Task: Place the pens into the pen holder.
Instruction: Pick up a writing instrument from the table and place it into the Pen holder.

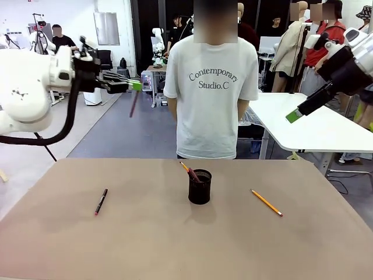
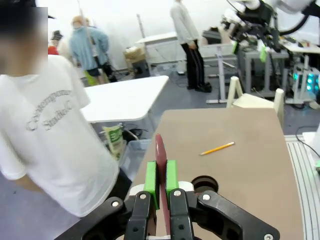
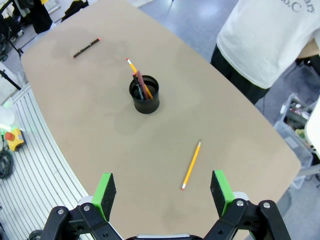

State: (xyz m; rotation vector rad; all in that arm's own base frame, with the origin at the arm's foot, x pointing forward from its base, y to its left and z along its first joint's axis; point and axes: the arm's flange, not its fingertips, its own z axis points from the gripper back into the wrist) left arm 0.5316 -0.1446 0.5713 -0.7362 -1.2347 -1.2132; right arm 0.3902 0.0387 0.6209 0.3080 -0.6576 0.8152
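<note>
The black mesh pen holder [image 1: 200,186] stands mid-table with a few pens [image 1: 190,171] sticking out of it. A black pen with red ends [image 1: 101,202] lies to its left and a yellow pencil [image 1: 266,202] to its right. High above the table's left, my left gripper [image 1: 135,85] is shut on a reddish-brown pen [image 1: 134,105] that hangs down from it. The left wrist view shows that pen [image 2: 160,155] clamped between the green pads [image 2: 150,176]. My right gripper [image 3: 163,192] is open and empty, high up to the right of the pencil [image 3: 191,165] and the holder [image 3: 145,94].
A person in a white T-shirt [image 1: 211,87] stands at the table's far edge, behind the holder. A white table [image 1: 315,125] stands beyond on the right. The brown tabletop [image 1: 145,239] is bare near the front edge.
</note>
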